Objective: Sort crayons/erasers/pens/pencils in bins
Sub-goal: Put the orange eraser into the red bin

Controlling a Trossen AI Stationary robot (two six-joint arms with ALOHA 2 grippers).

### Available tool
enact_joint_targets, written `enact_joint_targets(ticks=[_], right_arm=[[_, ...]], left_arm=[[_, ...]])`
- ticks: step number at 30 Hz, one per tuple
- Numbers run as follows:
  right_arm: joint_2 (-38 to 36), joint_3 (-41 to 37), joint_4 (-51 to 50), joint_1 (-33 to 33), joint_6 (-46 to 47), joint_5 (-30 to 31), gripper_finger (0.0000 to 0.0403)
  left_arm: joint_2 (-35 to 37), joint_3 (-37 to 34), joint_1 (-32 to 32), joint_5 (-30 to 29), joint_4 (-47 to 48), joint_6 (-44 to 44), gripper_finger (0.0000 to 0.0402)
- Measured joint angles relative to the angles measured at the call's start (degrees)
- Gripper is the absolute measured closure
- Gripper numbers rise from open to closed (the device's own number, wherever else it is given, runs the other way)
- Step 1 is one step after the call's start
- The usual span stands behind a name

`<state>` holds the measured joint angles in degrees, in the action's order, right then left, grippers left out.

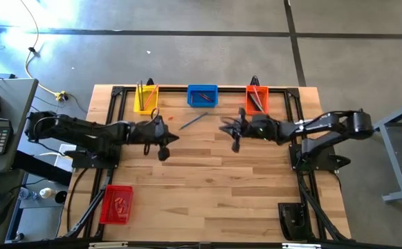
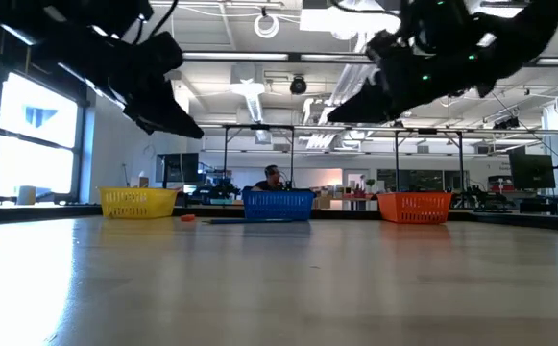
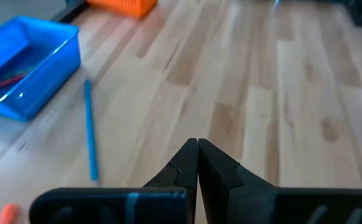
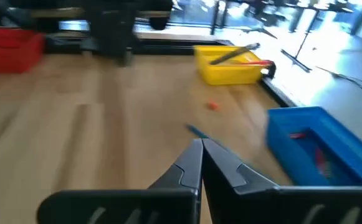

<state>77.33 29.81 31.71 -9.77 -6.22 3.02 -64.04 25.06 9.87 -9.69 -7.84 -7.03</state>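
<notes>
A long thin blue stick (image 1: pixel 192 121) (image 3: pixel 90 134) lies flat on the table in front of the blue bin (image 1: pixel 202 95). A tiny orange-red eraser (image 4: pixel 212 106) (image 1: pixel 161 119) rests on the wood near the yellow bin (image 1: pixel 145 98). My left gripper (image 3: pixel 197 146) (image 1: pixel 173 138) hangs shut and empty above the table, on the near side of the stick. My right gripper (image 4: pixel 201 146) (image 1: pixel 223 128) also hangs shut and empty, to the right of the stick and facing the left arm. The blue bin holds short reddish crayons (image 3: pixel 9 79).
The orange bin (image 1: pixel 257 98) stands at the far right with dark sticks in it. The yellow bin holds long sticks. The red bin (image 1: pixel 116 205) sits near the front left corner. A black frame (image 1: pixel 294 104) runs along the table's edges.
</notes>
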Motion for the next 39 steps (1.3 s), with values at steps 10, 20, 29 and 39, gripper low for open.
enact_joint_targets(ticks=[10, 20, 29, 39], right_arm=[[-1.61, -4.47, 8.04, 8.41, -0.02, 1.08, 0.0403], [-1.59, -4.45, 8.41, 10.4, -0.15, 1.34, 0.0403], [-1.59, -4.43, 7.48, 10.59, -0.2, 1.34, 0.0403], [-1.59, -4.41, 7.14, 10.59, -0.2, 1.33, 0.0403]], left_arm=[[-8.43, 12.75, 14.4, 10.94, 20.19, 10.3, 0.0401], [-25.26, 26.5, 22.65, 8.69, 33.23, 16.85, 0.0377], [-29.64, 30.94, 27.77, 7.39, 36.83, 20.54, 0.0297], [-37.37, 31.03, 30.68, 1.8, 35.58, 22.38, 0.0277]])
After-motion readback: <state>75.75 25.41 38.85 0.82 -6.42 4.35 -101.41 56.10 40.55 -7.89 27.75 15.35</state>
